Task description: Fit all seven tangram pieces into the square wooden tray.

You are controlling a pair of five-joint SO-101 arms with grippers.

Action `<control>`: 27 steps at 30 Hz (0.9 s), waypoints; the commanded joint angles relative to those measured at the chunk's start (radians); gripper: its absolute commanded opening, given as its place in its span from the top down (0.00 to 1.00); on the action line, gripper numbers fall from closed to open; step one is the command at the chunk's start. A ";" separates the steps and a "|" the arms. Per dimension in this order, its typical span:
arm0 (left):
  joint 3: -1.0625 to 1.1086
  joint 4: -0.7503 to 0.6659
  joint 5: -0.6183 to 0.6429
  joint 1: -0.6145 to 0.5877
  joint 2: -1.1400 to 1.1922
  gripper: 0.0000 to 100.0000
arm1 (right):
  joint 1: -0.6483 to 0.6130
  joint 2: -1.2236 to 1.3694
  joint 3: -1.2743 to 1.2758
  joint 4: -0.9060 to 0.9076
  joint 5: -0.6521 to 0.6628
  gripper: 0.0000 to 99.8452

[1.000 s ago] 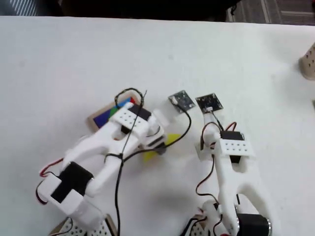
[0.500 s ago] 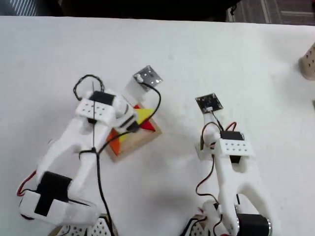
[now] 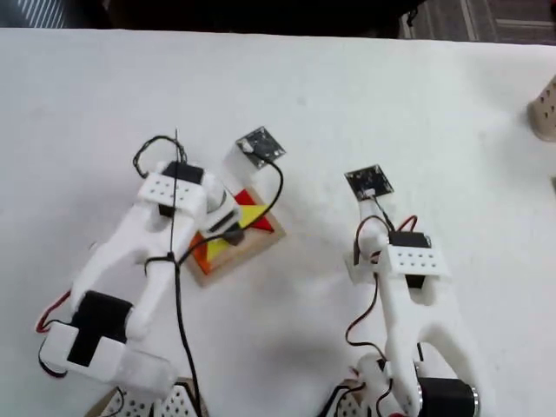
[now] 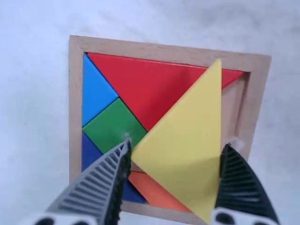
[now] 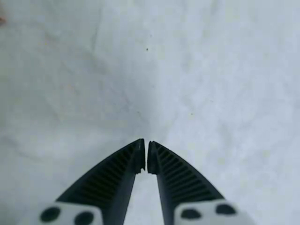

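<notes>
The square wooden tray (image 4: 168, 54) lies flat on the white table (image 3: 391, 95), in front of the left arm, and in the high view (image 3: 252, 250) it sits turned at an angle to the table's edges. Five pieces lie inside it: a large red triangle (image 4: 145, 89) along one wall, a light blue triangle (image 4: 96, 91) in the adjoining corner, a green square (image 4: 112, 126) touching both, a dark blue piece (image 4: 91, 154) beside the green square, and an orange piece (image 4: 154, 187) along the opposite wall, partly covered. A large yellow triangle (image 4: 187, 154) is not seated; it overlaps the red triangle and the orange piece, and one of its points crosses the tray's rim. The left hand (image 4: 177, 149) grasps this yellow triangle, one finger at each of two opposite sides, directly over the tray. The bare wood of the tray floor shows beside the yellow triangle's long edge. The right hand (image 5: 145, 161) is clenched on nothing, its fingertips together just above bare table, well apart from the tray.
</notes>
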 commanded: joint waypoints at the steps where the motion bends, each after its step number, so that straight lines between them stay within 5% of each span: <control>1: -0.008 -0.012 -0.009 -0.018 -0.007 0.83 | -0.001 -0.002 -0.038 0.008 0.011 0.98; 7: 0.051 -0.089 -0.017 -0.013 -0.007 0.81 | -0.001 -0.002 -0.038 0.008 0.011 0.98; 14: 0.052 -0.084 -0.043 -0.018 -0.010 0.69 | -0.001 -0.002 -0.038 0.008 0.011 0.98; 27: 0.008 -0.084 -0.041 -0.073 -0.013 0.69 | -0.002 0.001 -0.038 0.005 0.011 0.98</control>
